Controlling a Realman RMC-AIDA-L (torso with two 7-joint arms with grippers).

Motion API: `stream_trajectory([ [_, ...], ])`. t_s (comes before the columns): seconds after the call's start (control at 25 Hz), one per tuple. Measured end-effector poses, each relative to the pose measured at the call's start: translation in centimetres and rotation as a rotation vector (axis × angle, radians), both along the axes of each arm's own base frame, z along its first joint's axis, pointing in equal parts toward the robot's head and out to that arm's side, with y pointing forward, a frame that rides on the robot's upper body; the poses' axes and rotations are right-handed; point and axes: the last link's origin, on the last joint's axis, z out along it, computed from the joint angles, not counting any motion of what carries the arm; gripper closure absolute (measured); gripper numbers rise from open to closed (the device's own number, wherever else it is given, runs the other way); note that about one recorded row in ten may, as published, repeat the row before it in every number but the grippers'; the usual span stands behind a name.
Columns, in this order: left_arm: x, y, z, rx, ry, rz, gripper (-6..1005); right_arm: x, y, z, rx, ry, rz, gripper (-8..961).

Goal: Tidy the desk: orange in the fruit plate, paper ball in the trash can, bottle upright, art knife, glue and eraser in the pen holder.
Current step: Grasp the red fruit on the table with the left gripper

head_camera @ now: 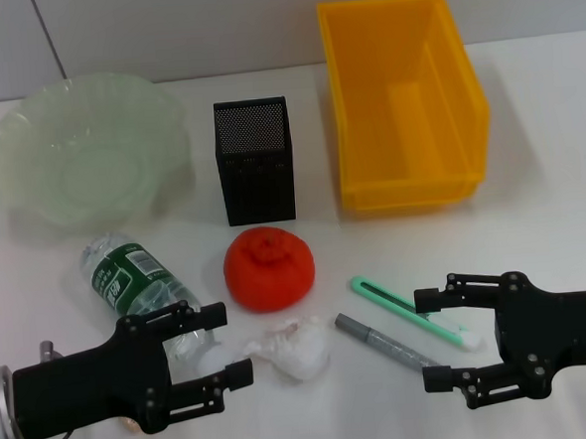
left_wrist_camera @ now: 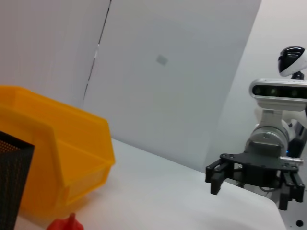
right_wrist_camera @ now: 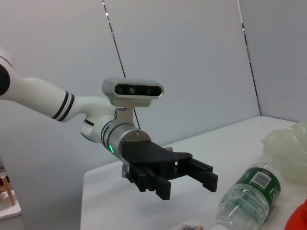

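Near the front of the table, both sets of fingers are wide open and hold nothing. Left gripper hangs over the lying bottle. It should go down slowly, pinch the bottle's middle, then stand it up.

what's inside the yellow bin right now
Nothing can be seen in the yellow bin: the head view shows bare floor and inner walls. Its near front wall hides the strip of floor just behind it. The paper ball lies on the table, between both open grippers.

A white table stands against pale grey panelled walls.
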Motion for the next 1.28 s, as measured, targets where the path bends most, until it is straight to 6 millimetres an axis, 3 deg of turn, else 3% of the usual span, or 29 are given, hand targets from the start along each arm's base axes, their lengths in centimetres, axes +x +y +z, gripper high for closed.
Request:
stream_trajectory([
  [0.44,0.0,-0.2,0.2,-0.008,0.011,-0.028,262,0.0,0.0,0.0,0.003,0.004,-0.002,115],
  [0.72,1.4,1.8,0.6,0.110,-0.010,-0.043,281,0.7,-0.7,-0.1,0.027,0.009,-0.014,116],
  [0.76,1.8,3.0,0.3,0.170,-0.004,-0.016,284,1.2,-1.0,0.0,0.045,0.011,-0.043,116],
  [0.84,1.8,3.0,0.3,0.170,-0.004,-0.016,289,1.5,-1.2,0.2,0.057,0.014,-0.058,116],
  [0.88,2.4,5.0,-1.3,0.235,0.066,0.001,292,1.7,-1.4,0.4,0.073,0.022,-0.074,116],
  [0.96,2.9,6.3,-2.4,0.257,0.118,0.002,297,2.0,-1.8,0.8,0.089,0.039,-0.094,117],
  [1.28,3.3,7.5,-4.1,0.277,0.221,-0.023,319,2.9,-3.0,1.5,0.125,0.059,-0.140,118],
])
